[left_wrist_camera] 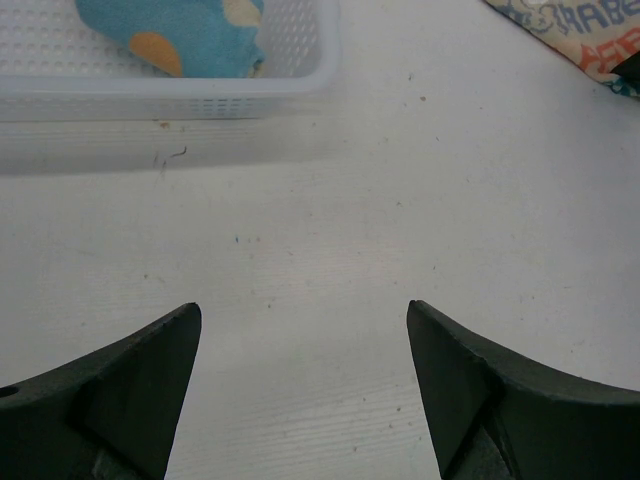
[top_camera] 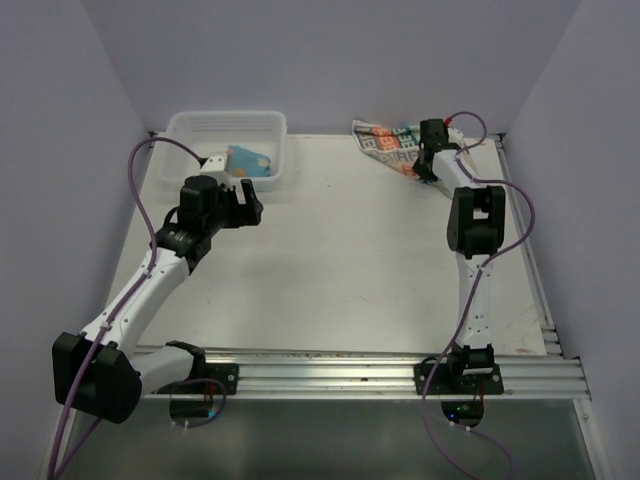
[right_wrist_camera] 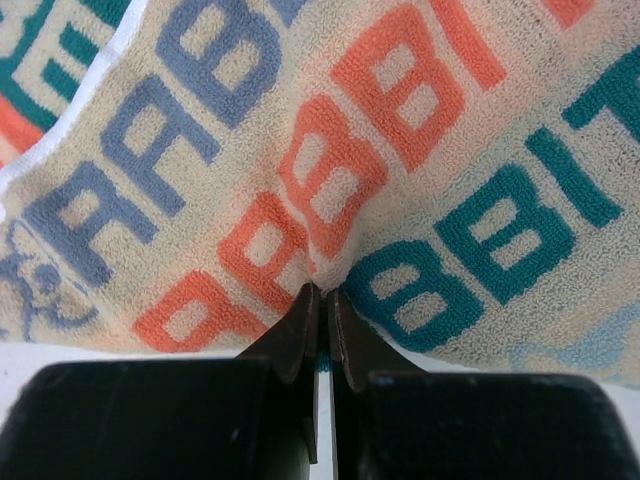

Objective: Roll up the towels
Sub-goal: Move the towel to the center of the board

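Top view: the cream towel (top_camera: 383, 143) lies bunched upper right at the right gripper (top_camera: 432, 165); the blue towel (top_camera: 248, 160) sits in the basket (top_camera: 190, 128), upper left.

Left wrist: the left gripper (left_wrist_camera: 300, 320) gapes, empty.

Right wrist: jaws clamp a thin cream fold that may slip if tugged; towel edges run off frame.
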